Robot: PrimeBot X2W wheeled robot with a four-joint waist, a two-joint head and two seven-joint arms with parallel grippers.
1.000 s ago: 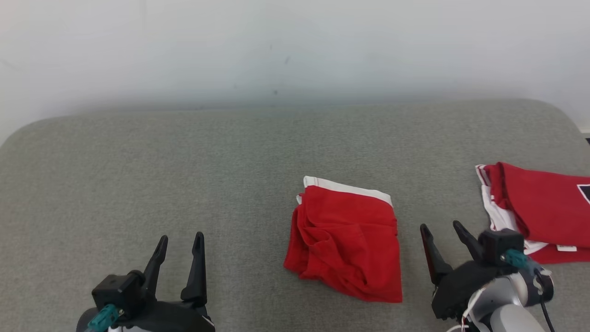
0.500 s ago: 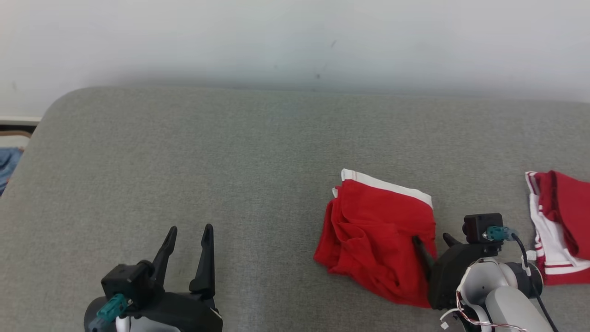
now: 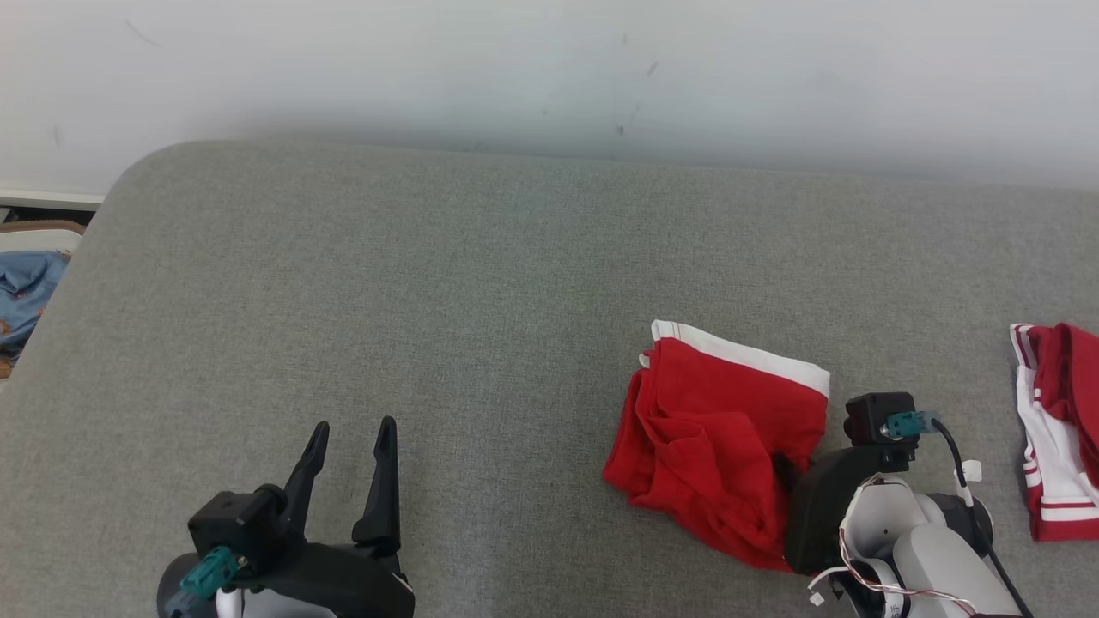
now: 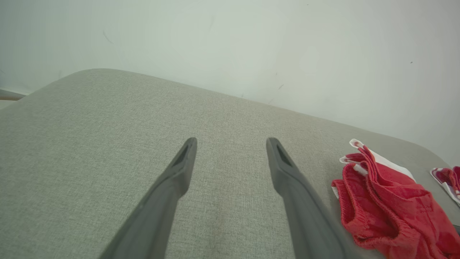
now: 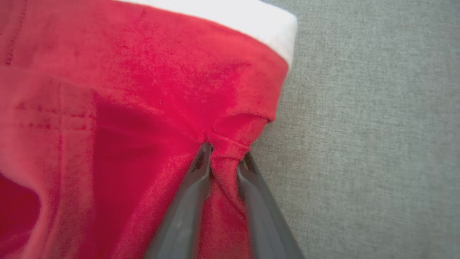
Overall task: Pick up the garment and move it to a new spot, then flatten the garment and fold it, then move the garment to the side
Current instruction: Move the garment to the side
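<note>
While the broad grey fabric-covered surface (image 3: pixel 429 300) spreads out under and ahead of both grippers, a pale wall (image 3: pixel 515 69) rises behind its far edge, beyond the fingertips of each. The red garment (image 3: pixel 721 429) lies crumpled on that surface, right at the tips of the right gripper (image 5: pixel 224 154) and well off to the right of the left gripper (image 3: pixel 348 425). Its white band (image 3: pixel 747 352) runs along the side nearest the wall. A second red-and-white garment (image 3: pixel 1052 429) lies on the surface to the right of the right gripper, apart from it. A bit of blue cloth (image 3: pixel 26 292) shows past the surface's edge, far to the left of the left gripper. The left gripper is held over bare surface with its two dark fingers spread wide and nothing between them. In the right wrist view, the right gripper's fingers stand close together at the red garment's right-hand edge, below the white band. A raised ridge of red cloth is pinched between their tips.
</note>
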